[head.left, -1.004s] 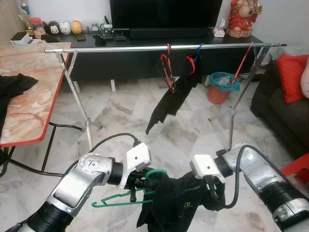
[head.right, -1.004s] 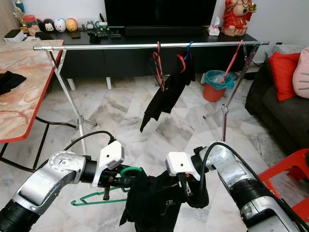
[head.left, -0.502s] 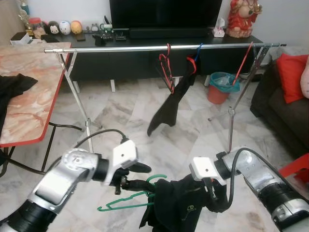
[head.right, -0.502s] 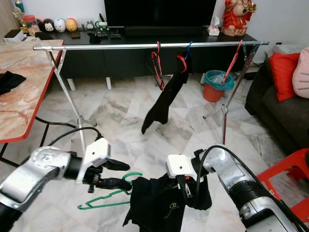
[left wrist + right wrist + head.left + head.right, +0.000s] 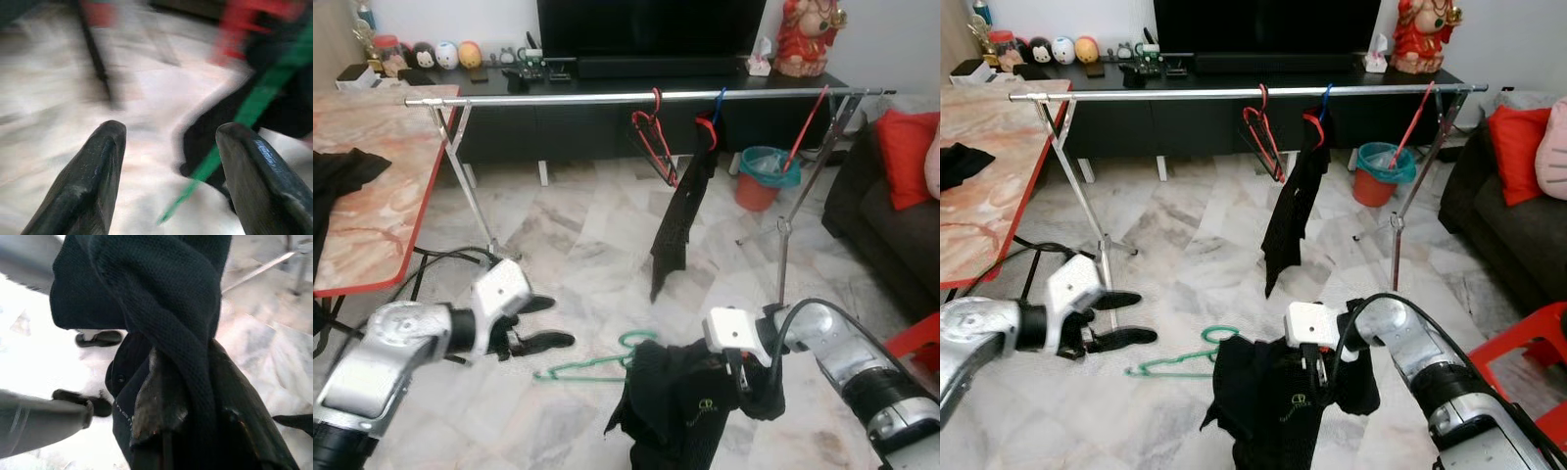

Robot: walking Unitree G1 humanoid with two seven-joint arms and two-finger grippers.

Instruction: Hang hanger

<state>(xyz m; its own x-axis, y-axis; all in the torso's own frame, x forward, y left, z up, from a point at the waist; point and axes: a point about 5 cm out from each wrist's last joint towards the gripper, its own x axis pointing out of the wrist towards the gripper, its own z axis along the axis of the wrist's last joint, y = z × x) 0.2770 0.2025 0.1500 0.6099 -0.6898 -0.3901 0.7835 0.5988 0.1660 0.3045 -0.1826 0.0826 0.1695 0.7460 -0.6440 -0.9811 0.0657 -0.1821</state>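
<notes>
The right gripper (image 5: 1317, 377) is clamped on a black knit garment (image 5: 1273, 397), which hangs bunched below it above the pale marble floor (image 5: 578, 235); in the right wrist view the dark fabric (image 5: 161, 308) wraps over the fingers. A thin green plastic hanger (image 5: 592, 360) sticks out from the garment's left side, its hook (image 5: 1219, 335) curling up beside the cloth and its long bar slanting down toward the floor. The hanger is caught in the fabric, not resting on the floor.

The left gripper (image 5: 540, 321) is spread wide with nothing between its fingers, held low and near the hanger's free end without touching it. In the left wrist view, the two black fingers (image 5: 88, 181) stand well apart, with the blurred green hanger (image 5: 234, 132) beyond them.

Farther back, a long silver clothes rail (image 5: 636, 97) spans the room on crossed legs. A red hanger (image 5: 651, 132) and a dark garment on a red and blue hanger (image 5: 683, 211) hang from it. A marble-patterned counter with a red edge (image 5: 372, 196) stands at the left.
</notes>
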